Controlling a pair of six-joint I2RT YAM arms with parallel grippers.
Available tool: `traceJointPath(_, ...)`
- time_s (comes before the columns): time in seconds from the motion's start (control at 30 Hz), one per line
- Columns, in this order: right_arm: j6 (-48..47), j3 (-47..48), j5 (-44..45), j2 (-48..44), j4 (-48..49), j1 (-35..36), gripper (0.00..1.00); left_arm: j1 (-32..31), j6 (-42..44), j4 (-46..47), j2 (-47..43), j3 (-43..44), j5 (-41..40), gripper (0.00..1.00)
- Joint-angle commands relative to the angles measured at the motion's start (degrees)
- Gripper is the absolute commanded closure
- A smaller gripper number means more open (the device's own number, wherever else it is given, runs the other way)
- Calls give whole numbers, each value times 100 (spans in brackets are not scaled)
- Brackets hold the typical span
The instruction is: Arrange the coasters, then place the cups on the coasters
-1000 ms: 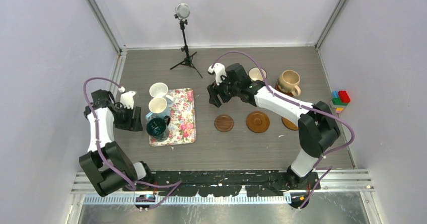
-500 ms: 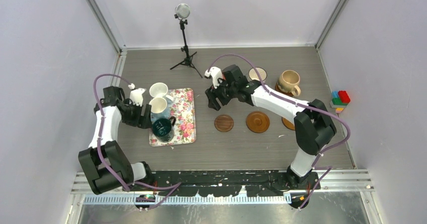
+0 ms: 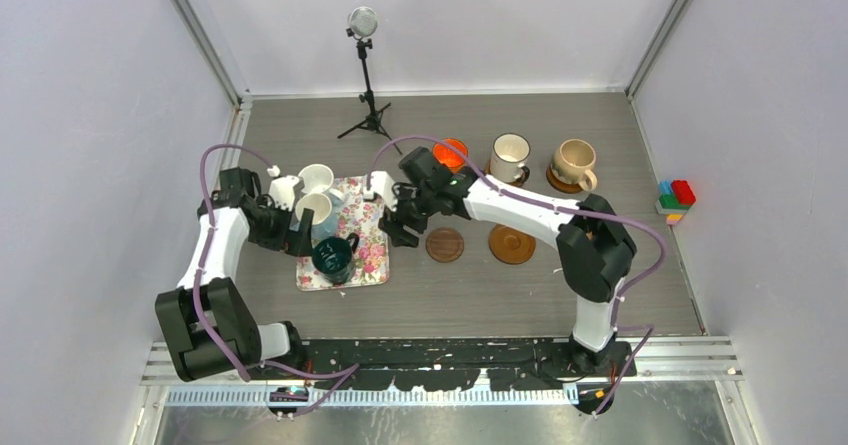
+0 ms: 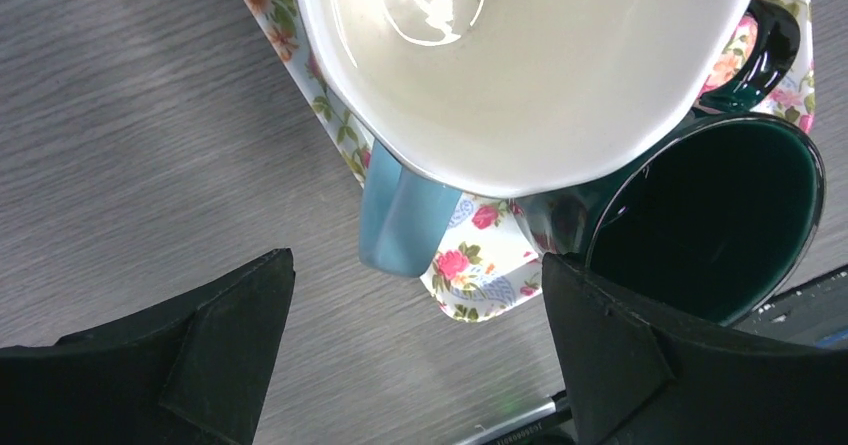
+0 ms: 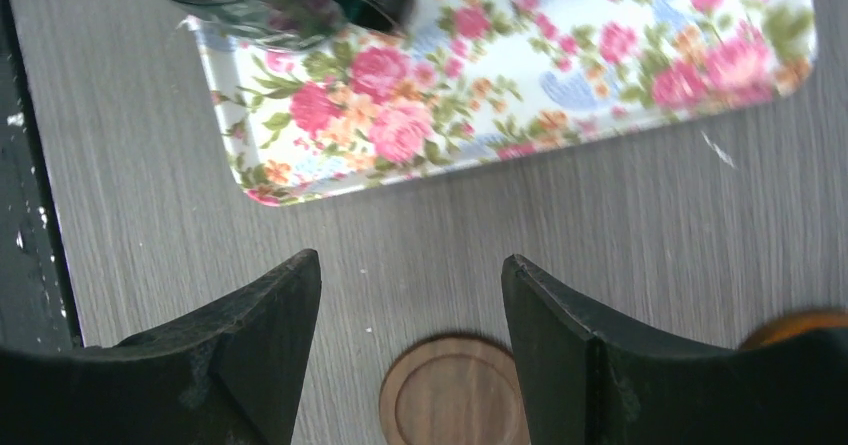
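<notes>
Three cups stand on the floral tray [image 3: 366,227]: plain white [image 3: 316,178], light blue [image 3: 315,209] and dark green [image 3: 333,255]. My left gripper [image 3: 297,233] is open at the tray's left edge. In the left wrist view its jaws [image 4: 417,260] stand wide apart just short of the light blue cup's handle [image 4: 400,220], with the dark green cup [image 4: 715,215] to the right. My right gripper [image 3: 400,227] hangs open and empty by the tray's right edge, near the small dark coaster [image 3: 445,244] [image 5: 455,395]. A lighter coaster [image 3: 511,243] lies beside it.
At the back stand an orange cup [image 3: 452,153], a white cup with a dark rim [image 3: 510,155] and a beige cup [image 3: 575,162] on a coaster [image 3: 556,180]. A small tripod [image 3: 368,105] stands behind the tray. Toy bricks [image 3: 676,200] lie at the right wall.
My left gripper has moved right to the light blue cup and opened wider. The right gripper has swung left and nearer, uncovering the orange cup. The dark green cup has shifted slightly right.
</notes>
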Motion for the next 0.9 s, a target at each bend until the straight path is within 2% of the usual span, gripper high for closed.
traceJointPath(0.0, -1485, 720, -519, 271, -732, 293, 29, 225, 114, -547, 77, 416, 194, 2)
traceJointPath(0.13, -2050, 1508, -679, 856, -1326, 428, 30, 526, 100, -767, -43, 604, 483, 1)
traceJointPath(0.3, -2527, 2273, -636, 1437, -1684, 604, 30, 558, 36, -869, -239, 624, 470, 1)
traceJointPath(0.63, -3219, 2881, -664, 1985, -1866, 901, 30, 562, -192, -706, -212, 580, 11, 1)
traceJointPath(0.87, -3279, 3204, -476, 2258, -1803, 1043, 29, 561, -316, -595, -142, 577, -143, 1)
